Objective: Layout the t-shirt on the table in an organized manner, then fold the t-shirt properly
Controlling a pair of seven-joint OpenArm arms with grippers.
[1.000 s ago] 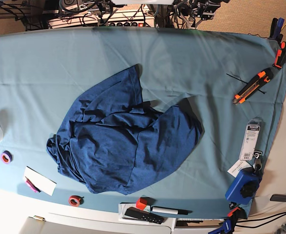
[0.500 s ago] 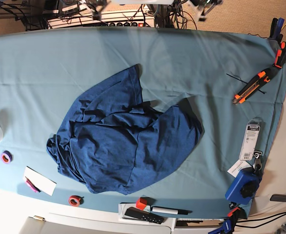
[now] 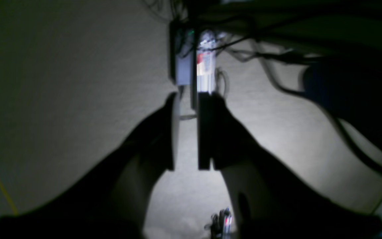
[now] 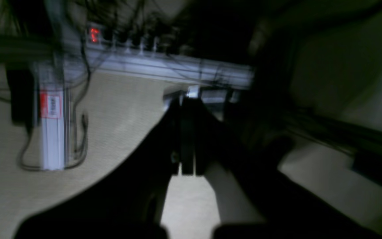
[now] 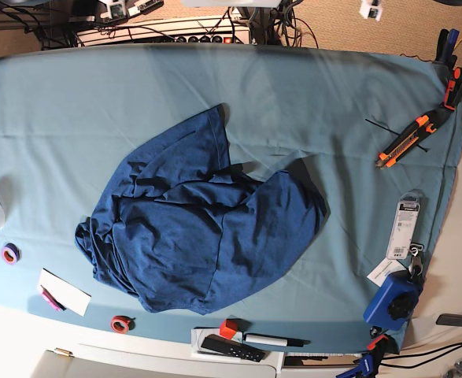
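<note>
Left gripper (image 3: pixel 187 132): fingers held slightly apart, a narrow strip of floor visible between them, nothing held. Right gripper (image 4: pixel 187 139): fingers pressed together, nothing between them; that view is blurred. Both wrist cameras face the floor and cabling, off the work surface.

The t-shirt (image 5: pixel 199 228) lies crumpled in a loose heap at the centre of the table (image 5: pixel 73 110), one flap reaching toward 12 o'clock. An orange utility knife (image 5: pixel 404 140) lies at 2 o'clock and a red tape roll (image 5: pixel 120 324) at 7 o'clock, both well apart from the fabric
</note>
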